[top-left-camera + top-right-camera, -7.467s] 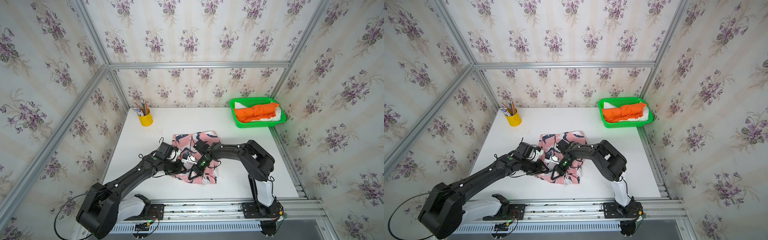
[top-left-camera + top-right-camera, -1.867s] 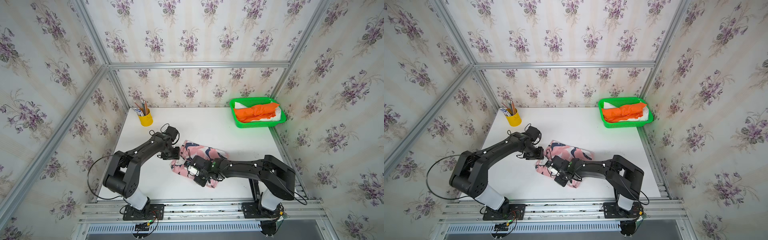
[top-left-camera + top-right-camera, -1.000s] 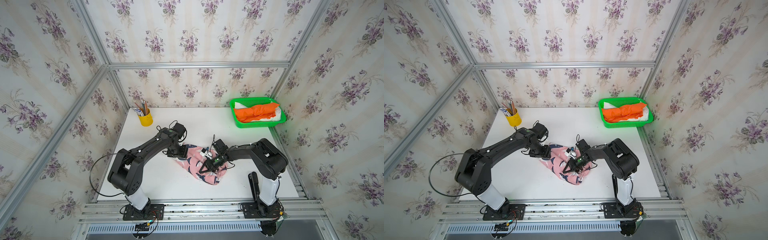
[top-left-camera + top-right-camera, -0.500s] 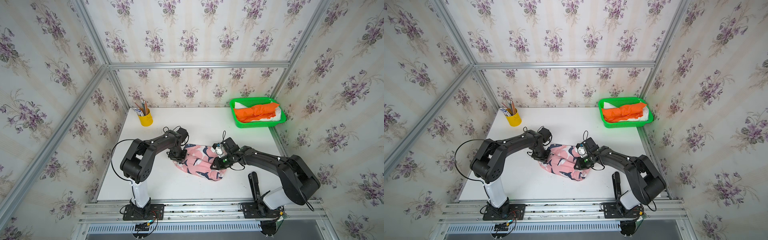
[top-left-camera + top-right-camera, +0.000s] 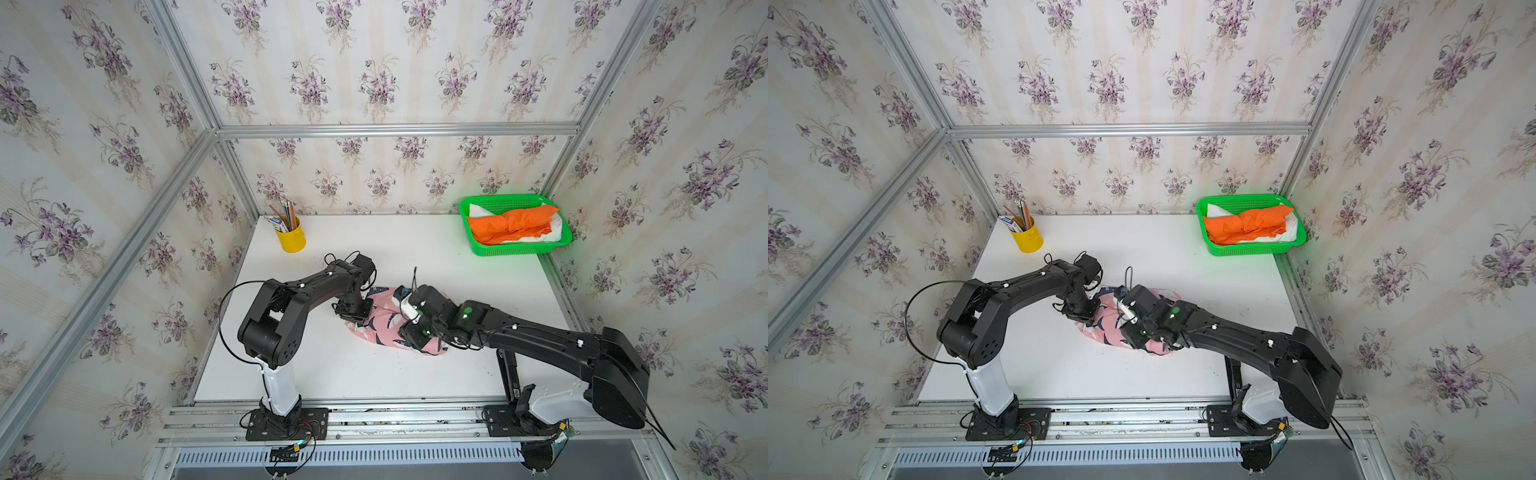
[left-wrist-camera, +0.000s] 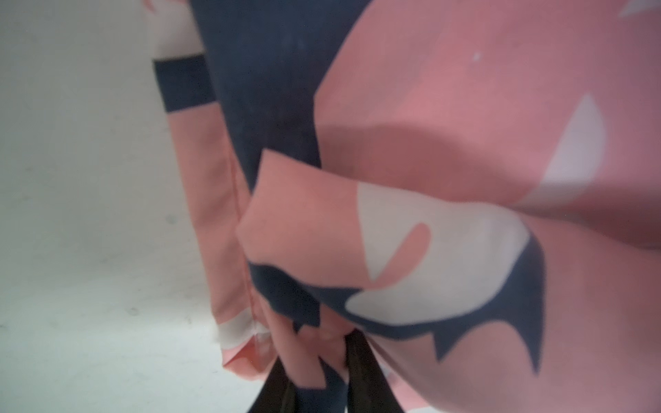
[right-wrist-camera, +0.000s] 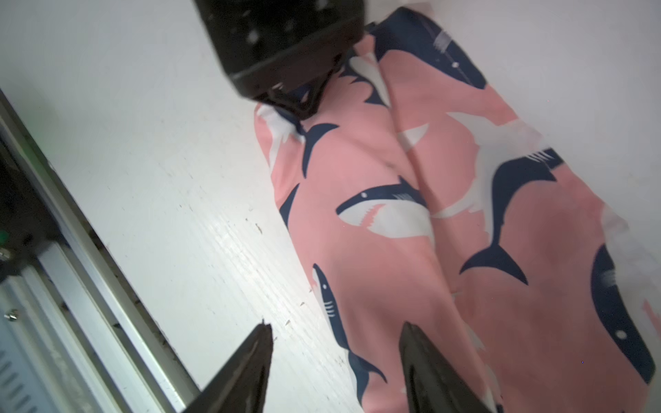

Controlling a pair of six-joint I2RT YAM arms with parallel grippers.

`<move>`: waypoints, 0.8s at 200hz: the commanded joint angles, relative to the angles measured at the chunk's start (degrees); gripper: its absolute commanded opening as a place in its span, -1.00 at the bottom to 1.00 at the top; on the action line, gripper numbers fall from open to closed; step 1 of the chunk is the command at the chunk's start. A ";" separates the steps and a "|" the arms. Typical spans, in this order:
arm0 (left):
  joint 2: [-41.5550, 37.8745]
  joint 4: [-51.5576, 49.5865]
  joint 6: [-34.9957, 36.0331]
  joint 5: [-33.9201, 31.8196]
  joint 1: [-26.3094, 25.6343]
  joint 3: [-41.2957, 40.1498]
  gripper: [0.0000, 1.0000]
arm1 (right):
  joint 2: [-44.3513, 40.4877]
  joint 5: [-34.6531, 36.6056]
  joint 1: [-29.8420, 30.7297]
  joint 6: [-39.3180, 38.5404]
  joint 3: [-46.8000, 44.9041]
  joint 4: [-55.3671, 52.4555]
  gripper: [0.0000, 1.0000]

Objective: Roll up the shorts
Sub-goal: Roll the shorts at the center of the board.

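The pink shark-print shorts [image 5: 384,328] [image 5: 1106,326] lie mid-table as a long part-rolled bundle. My left gripper [image 5: 355,318] [image 5: 1086,318] is at the bundle's left end, shut on a fold of the cloth [image 6: 429,178]; its dark fingers [image 6: 357,357] pinch the fabric. My right gripper [image 7: 336,326] hovers open over the bundle's right part [image 5: 411,336], one finger over the cloth [image 7: 393,250] and one over bare table. Orange shorts [image 5: 511,224] lie on white shorts [image 5: 550,232] in the basket.
A green basket [image 5: 515,250] stands at the back right corner. At the back left is a yellow cup [image 5: 293,241] of pencils. Wallpapered walls enclose the white table [image 5: 332,374] on three sides, and a metal rail [image 7: 89,286] runs along its front edge.
My right gripper has opened, let go of the cloth and risen over the bundle. The left gripper still pinches the left end, and the shorts are still only part-rolled.
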 commanded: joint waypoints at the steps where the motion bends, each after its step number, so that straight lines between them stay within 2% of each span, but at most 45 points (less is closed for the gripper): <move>1: -0.38 -1.10 1.06 -0.87 0.31 0.44 -0.51 | 4.49 9.37 2.02 -6.87 -0.40 -1.23 0.45; 27: -0.63 -0.98 1.51 0.32 0.68 0.32 -0.50 | 8.86 13.18 1.63 -9.61 -3.32 4.29 0.71; 45: -0.59 -1.13 2.05 1.03 0.93 0.27 -0.50 | 13.32 15.49 0.75 -8.76 -1.96 3.78 0.71; 59: -0.86 -1.24 2.36 1.40 1.32 0.36 -0.50 | 15.75 15.09 0.13 -7.59 -2.11 3.65 0.50; 69: -1.28 -1.29 2.53 1.67 1.71 0.22 -0.49 | 16.23 12.90 -0.16 -6.23 -2.51 3.35 0.07; 80: -2.14 -1.45 2.66 1.78 2.38 0.01 -0.48 | 15.71 8.45 -0.29 -4.62 -3.05 2.50 -0.40; 92: -3.40 -1.56 2.62 1.77 3.15 -0.31 -0.45 | 14.33 1.69 -0.25 -2.47 -3.38 1.03 -0.73; 102: -4.44 -1.81 2.56 1.87 3.81 -0.47 -0.43 | 12.70 -4.82 -0.25 -0.07 -3.38 -0.24 -0.91; 111: -5.38 -2.43 2.68 1.50 4.22 -0.40 -0.41 | 11.06 -11.61 -0.25 1.82 -3.33 -0.94 -1.00; 125: -6.89 -3.35 2.68 1.02 4.28 -0.15 -0.38 | 8.52 -21.38 -0.25 5.21 -3.08 -1.14 -1.00; 160: -10.43 -5.80 2.35 -0.69 4.31 0.87 -0.30 | 7.28 -40.13 -1.04 12.44 0.17 0.68 -1.00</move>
